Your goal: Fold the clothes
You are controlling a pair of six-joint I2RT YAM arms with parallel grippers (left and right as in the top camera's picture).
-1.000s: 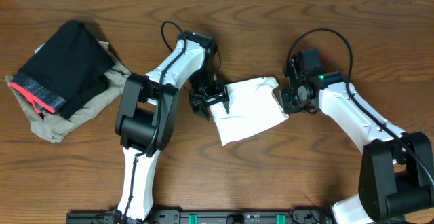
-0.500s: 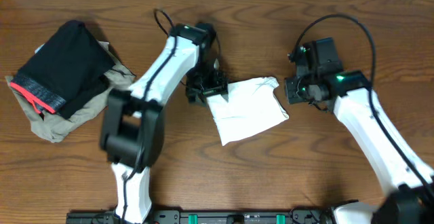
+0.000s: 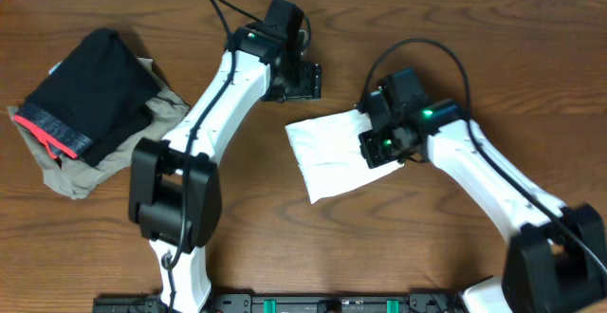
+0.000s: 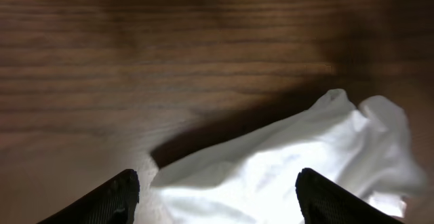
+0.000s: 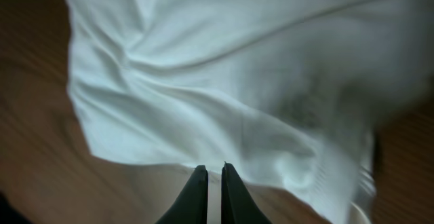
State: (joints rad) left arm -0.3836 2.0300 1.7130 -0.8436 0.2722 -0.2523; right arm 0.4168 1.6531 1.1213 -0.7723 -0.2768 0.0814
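The white T-shirt point(image 3: 327, 156) lies folded into a rough rectangle at the table's middle; its print is hidden. My left gripper point(image 3: 302, 79) is open and empty, raised behind the shirt's far-left corner. In the left wrist view my left gripper point(image 4: 217, 197) has its fingers spread wide, with the shirt point(image 4: 291, 163) below them. My right gripper point(image 3: 377, 144) is over the shirt's right part. In the right wrist view my right gripper point(image 5: 210, 178) has its fingers closed to a thin slit at the shirt's edge point(image 5: 203, 95), with no cloth visibly between them.
A black garment with a red-pink band point(image 3: 85, 95) lies on a tan garment point(image 3: 71, 175) at the far left. Both arm bases stand at the front edge. Brown wooden table point(image 3: 455, 47) all around.
My left gripper let go of the shirt's left edge and rose toward the back. My right gripper moved left from beside the shirt to over its right part.
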